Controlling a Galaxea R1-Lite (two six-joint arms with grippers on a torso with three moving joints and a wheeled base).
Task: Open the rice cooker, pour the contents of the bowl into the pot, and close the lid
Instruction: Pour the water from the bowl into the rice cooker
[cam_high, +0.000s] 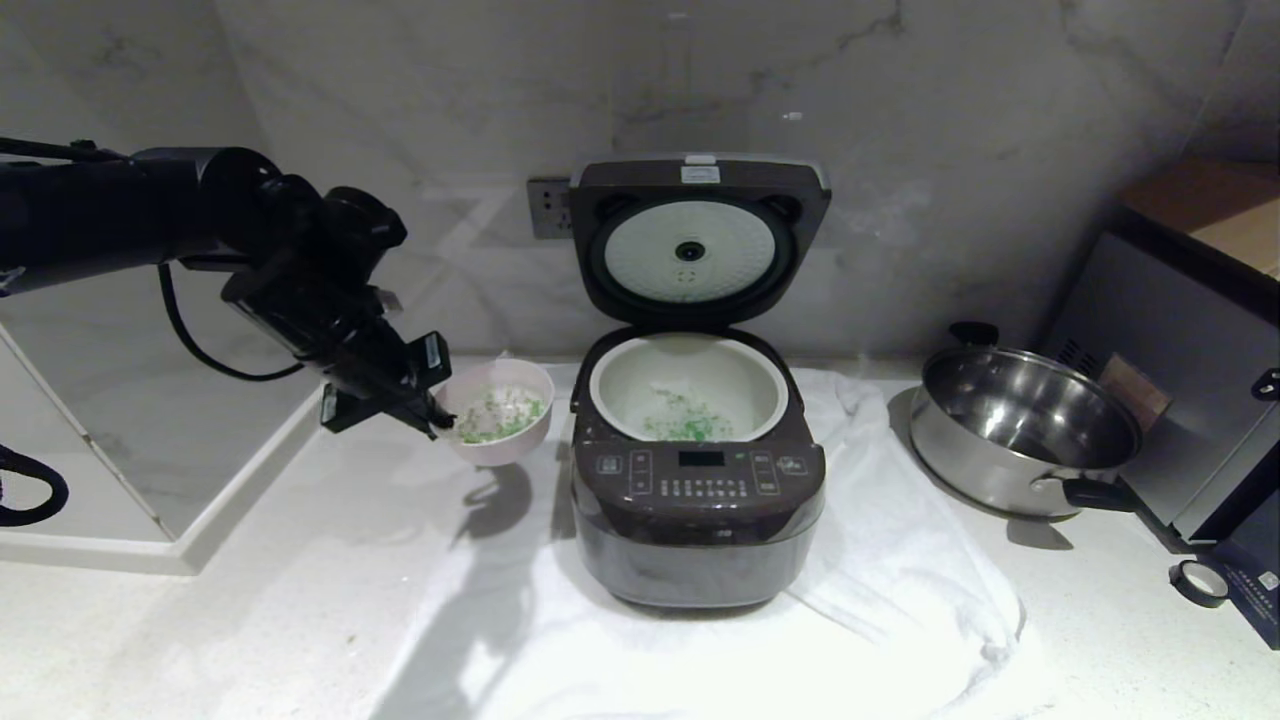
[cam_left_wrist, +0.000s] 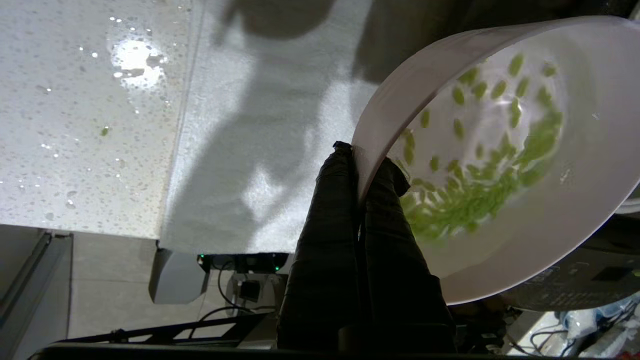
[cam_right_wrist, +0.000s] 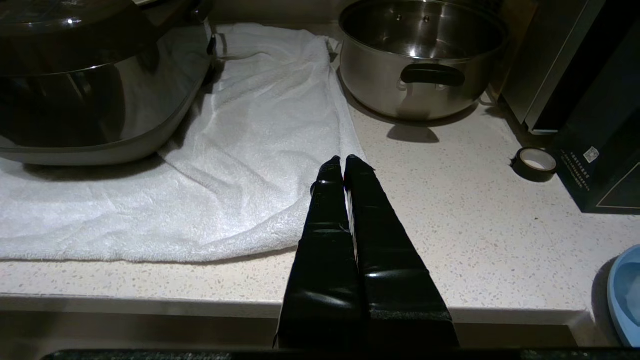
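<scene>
Aloft, pale pink bowl (cam_high: 497, 411) flecked with green bits (cam_left_wrist: 480, 190), rim pinched in closed left claw (cam_high: 437, 420).

Lid (cam_high: 700, 240) upright, pot (cam_high: 688, 385) mouth unobstructed; steel pan (cam_high: 1020, 425) crowds right side of cooker (cam_high: 697, 520).

The bowl (cam_left_wrist: 590, 210) pinched at its rim by the left end effector (cam_high: 437, 418) looks like smooth, faintly glossy plastic — wet inside, with small green bits (cam_left_wrist: 480, 200) clinging to the white wall — and the fingers (cam_left_wrist: 330, 240) on it are wrapped in matt black, slightly wrinkled covering. Just beyond the bowl, the rice cooker (cam_high: 697, 520) has a glossy dark shell, a smooth white pot (cam_high: 688, 383) and a white disc under its lid (cam_high: 692, 250). Beneath it lies a soft white terry towel (cam_right_wrist: 260, 150) on a speckled, polished stone desk (cam_right_wrist: 465, 225) — past the right end effector (cam_right_wrist: 344, 161), a mirror-bright steel pan (cam_right_wrist: 415, 65) with black handles.
</scene>
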